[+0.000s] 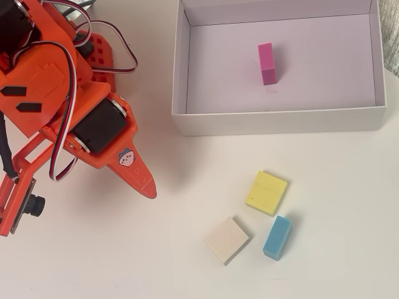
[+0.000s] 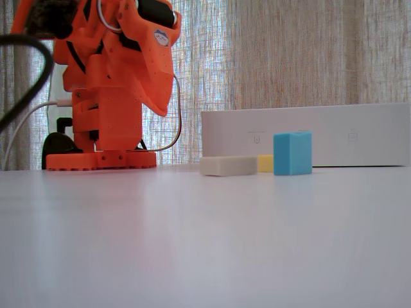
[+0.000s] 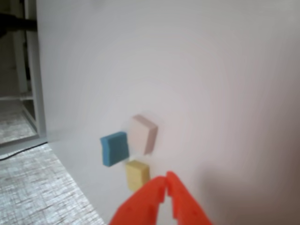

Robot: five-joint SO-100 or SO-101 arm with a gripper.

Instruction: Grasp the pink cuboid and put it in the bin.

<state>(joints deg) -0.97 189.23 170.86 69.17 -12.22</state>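
Inside the low-walled white bin [image 1: 181, 75] stood the matte pink cuboid [image 1: 267, 63]; the orange gripper [image 3: 166, 182] was closed, empty.

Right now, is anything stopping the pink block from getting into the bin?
No. The pink block already lies on the floor of the bin. The gripper is shut and empty, away over the table.

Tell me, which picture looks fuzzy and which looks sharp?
The wrist view is blurry: the blue block and end effector have soft edges. The overhead view is sharp, with soft, faint shadows. The fixed view is backlit by the bright curtain.
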